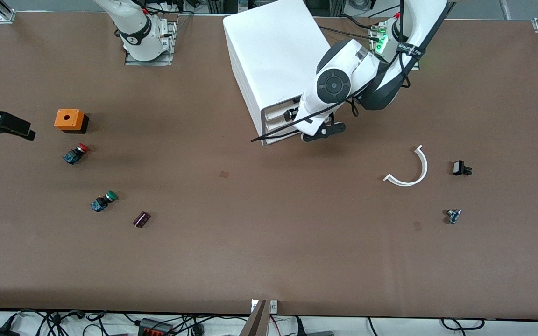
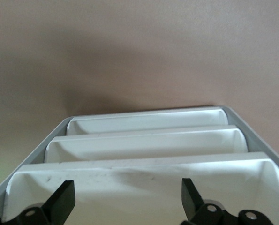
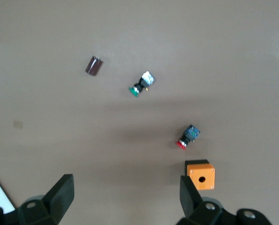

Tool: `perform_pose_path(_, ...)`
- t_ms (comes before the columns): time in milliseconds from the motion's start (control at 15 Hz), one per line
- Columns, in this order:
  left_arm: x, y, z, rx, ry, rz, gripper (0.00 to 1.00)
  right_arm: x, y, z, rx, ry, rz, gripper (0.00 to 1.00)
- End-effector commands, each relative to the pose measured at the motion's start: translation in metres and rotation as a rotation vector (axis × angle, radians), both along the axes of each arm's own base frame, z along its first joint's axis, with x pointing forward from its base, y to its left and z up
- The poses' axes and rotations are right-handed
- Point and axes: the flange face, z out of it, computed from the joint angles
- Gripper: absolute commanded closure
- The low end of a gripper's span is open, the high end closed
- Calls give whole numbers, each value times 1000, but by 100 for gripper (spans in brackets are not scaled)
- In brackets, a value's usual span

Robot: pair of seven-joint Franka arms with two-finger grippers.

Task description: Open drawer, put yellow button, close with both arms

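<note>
Left claw (image 2: 125, 204) is hovering with fingers spread wide, empty, at the drawer (image 2: 144, 180) front in the upper middle of the frame. Right claw (image 3: 125, 199), also wide and empty, is hanging over the desk (image 1: 250, 233) at the upper left edge. No yellow-capped button is showing.

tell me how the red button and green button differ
The red button has a red cap; the green button a green one. The red button lies farther from the front camera, beside the orange box; the green button lies beside the dark capacitor. Both lie tipped over, with blue-black bodies.
</note>
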Motion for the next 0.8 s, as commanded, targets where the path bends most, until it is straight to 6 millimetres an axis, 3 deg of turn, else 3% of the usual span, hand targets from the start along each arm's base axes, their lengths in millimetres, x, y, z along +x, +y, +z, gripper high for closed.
perform_pose_path(0,-12,0,9,26,-10,-11,0,-42,2,-8,13,6,25,0)
perform_pose_path(267,-8,2,11,23,-10,-4,0,-72,1,-13,12,-16,62,0)
perform_pose_path(400,0,5,18,16,-19,1,0,-70,3,-15,11,-22,55,0)
perform_pose_path(533,18,22,30,22,-28,18,0,-70,3,-15,11,-25,55,0)
perform_pose_path(733,62,62,70,13,-26,38,0,-71,4,-23,8,-8,63,0)
